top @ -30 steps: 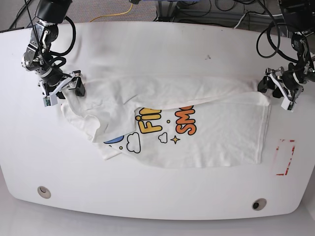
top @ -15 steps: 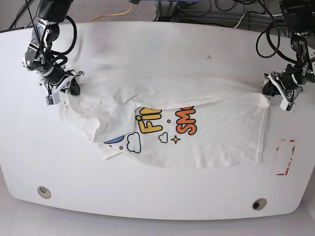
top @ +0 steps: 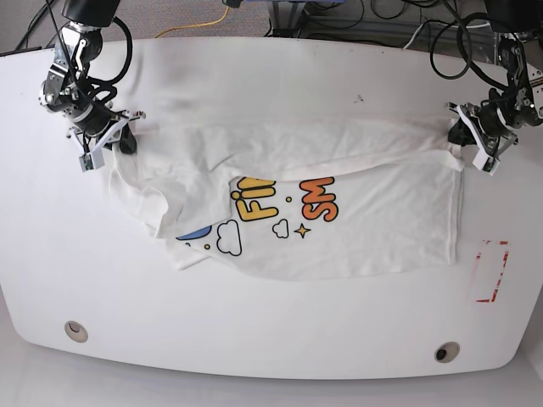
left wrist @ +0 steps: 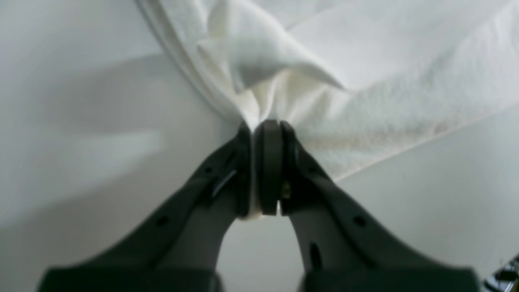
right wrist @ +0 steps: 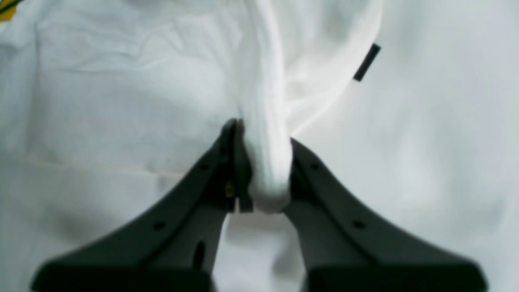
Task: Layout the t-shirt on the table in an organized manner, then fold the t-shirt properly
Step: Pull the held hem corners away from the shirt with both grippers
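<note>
The t-shirt (top: 339,212) lay spread across the middle of the table (top: 271,76), print side up, with yellow and orange letters and small cloud shapes showing near its centre. A long band of cloth along its 12 o'clock edge was folded down over the top of the print, so the lettering was partly covered. Toward 9 o'clock the fabric was bunched and creased, one flap lying over a blue patch of the print; toward 3 o'clock it lay flatter, its edge running fairly straight. At the shirt's 3 o'clock upper corner the left gripper (top: 462,138) was clamped on the cloth; in the left wrist view the left gripper (left wrist: 265,129) had its dark jaws pressed together on a gathered pinch of white fabric that fanned out above them. At the 9 o'clock upper corner the right gripper (top: 119,140) gripped the other end; in the right wrist view the right gripper (right wrist: 263,162) had its jaws closed around a thick rolled fold of the t-shirt (right wrist: 121,81), with a small dark tag (right wrist: 367,62), possibly a label, at 1 o'clock from the jaws, too blurred to read. Out toward 4 o'clock from the shirt a red tape rectangle (top: 492,271) marked the tabletop, and two round grommet holes (top: 76,330) sat along the 6 o'clock edge.
</note>
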Robot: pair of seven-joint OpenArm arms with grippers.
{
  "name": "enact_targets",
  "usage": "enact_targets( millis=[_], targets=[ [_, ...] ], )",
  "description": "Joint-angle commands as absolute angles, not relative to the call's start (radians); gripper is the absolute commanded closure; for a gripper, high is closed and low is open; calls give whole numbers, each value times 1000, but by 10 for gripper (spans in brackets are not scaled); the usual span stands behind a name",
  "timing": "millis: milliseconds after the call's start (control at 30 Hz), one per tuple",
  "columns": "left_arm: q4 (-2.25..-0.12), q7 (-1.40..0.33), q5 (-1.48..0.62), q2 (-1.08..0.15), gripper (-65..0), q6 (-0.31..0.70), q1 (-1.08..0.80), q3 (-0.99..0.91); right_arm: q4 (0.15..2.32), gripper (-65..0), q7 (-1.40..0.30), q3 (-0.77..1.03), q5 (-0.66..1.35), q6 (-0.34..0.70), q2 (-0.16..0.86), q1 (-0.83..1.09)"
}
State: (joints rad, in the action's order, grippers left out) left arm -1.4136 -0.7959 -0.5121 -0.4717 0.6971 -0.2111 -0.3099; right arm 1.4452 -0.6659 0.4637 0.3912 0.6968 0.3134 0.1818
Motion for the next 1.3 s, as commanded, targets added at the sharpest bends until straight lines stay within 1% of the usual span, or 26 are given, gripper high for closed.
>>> enact_targets(
  millis=[0, 167, 367, 467, 700, 1033, 1133, 1233, 1267],
  targets=[
    [-1466, -849, -487, -486, 0, 698, -245, -320, 1518, -2, -673, 470, 392, 698, 331, 232],
    [-1557, -949, -487, -481, 0, 698, -314, -417, 1623, -2, -727, 509, 397, 698, 329, 334],
    [-1644, -1024, -487, -479, 0, 698, -375, -486, 1732, -2, -743, 619, 387, 698, 254, 440],
    [-1684, -1040, -487, -479, 0, 698, -406, -509, 1776, -2, -743, 657, 387, 698, 232, 495],
    [-1744, -1041, -487, -481, 0, 698, -452, -509, 1816, -2, -743, 668, 397, 698, 228, 572],
    [-1753, -1043, -490, -479, 0, 698, -490, -507, 1824, -3, -743, 668, 395, 698, 226, 613],
    [-1768, -1043, -490, -479, -26, 698, -507, -507, 1824, -36, -743, 668, 390, 698, 226, 611],
    [-1785, -1043, -490, -478, -88, 698, -521, -507, 1824, -138, -743, 668, 389, 698, 226, 610],
    [-1788, -1043, -490, -478, -114, 698, -522, -507, 1824, -185, -743, 670, 389, 698, 226, 608]
  ],
)
